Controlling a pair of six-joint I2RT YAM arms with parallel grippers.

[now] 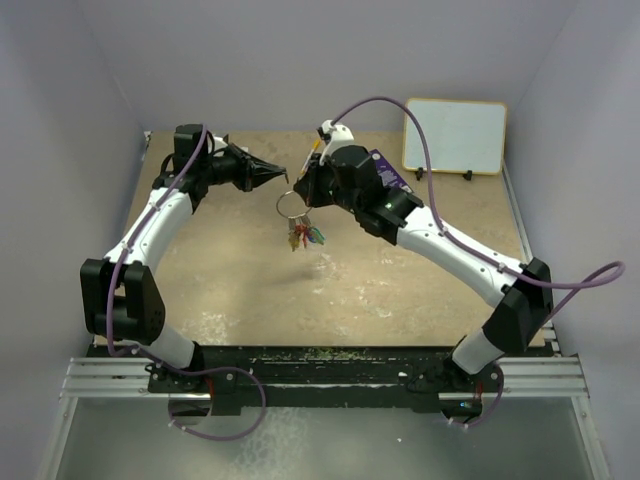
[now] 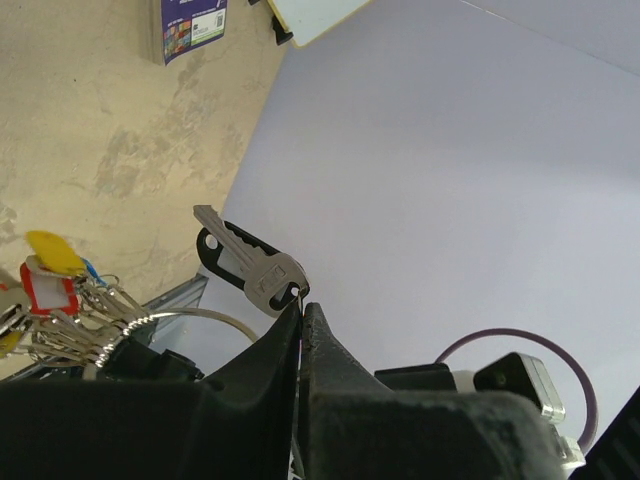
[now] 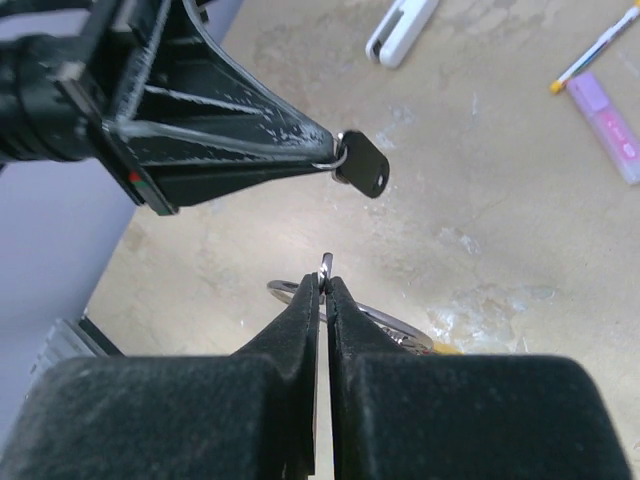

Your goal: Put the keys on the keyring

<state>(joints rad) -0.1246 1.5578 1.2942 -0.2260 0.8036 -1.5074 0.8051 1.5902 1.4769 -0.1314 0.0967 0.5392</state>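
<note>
Right tool [image 3: 325, 283] pinches keyring [image 3: 385, 320] — left tool [image 2: 302, 305], key [image 2: 262, 268].

Soft, even light with faint shadows; the overhead view sharp, wrist views blurred close up.

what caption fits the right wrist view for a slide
Right gripper pinching the keyring as the left gripper holds a black-tagged key close by

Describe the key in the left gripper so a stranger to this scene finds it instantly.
Above the tan table, both arms nearly meet tip to tip. The left gripper holds a lone key at its tip. Unlike the coloured bunch hanging below the keyring, its tag is black.
</note>
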